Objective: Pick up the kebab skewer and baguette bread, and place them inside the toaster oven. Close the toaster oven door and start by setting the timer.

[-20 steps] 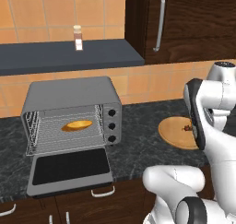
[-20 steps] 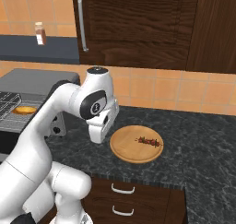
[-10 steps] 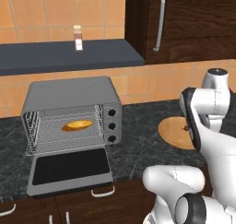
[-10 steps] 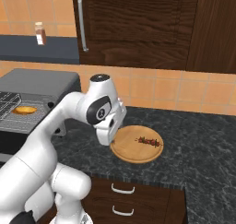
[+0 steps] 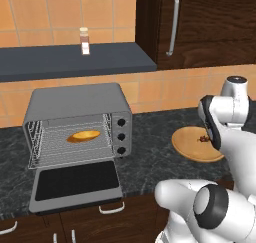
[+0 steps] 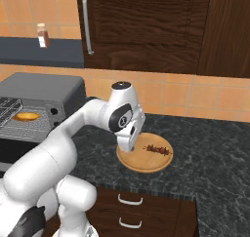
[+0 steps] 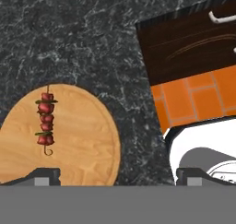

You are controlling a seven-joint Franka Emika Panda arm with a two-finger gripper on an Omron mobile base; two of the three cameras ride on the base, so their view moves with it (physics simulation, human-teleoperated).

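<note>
Reaching for the kebab skewer (image 7: 45, 118) on the round wooden board (image 7: 87, 140), right of the toaster oven (image 5: 80, 107). Best to centre the gripper (image 7: 117, 174) over the meat, crossing the stick, then descend straight. Fingers spread wide, holding nothing. Baguette bread (image 5: 83, 136) already on the rack; toaster oven door (image 5: 77, 182) hanging open. Small bottle (image 5: 85, 41) on the shelf, well clear. Nothing blocking the skewer.

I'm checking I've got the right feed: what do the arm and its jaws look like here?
The arm is glossy white with rounded, bulbous links and dark grey rings at the joints. A round dark cap tops the wrist. The gripper is a white block with small dark grey tips; its jaws are short and squared. No cables show.
</note>
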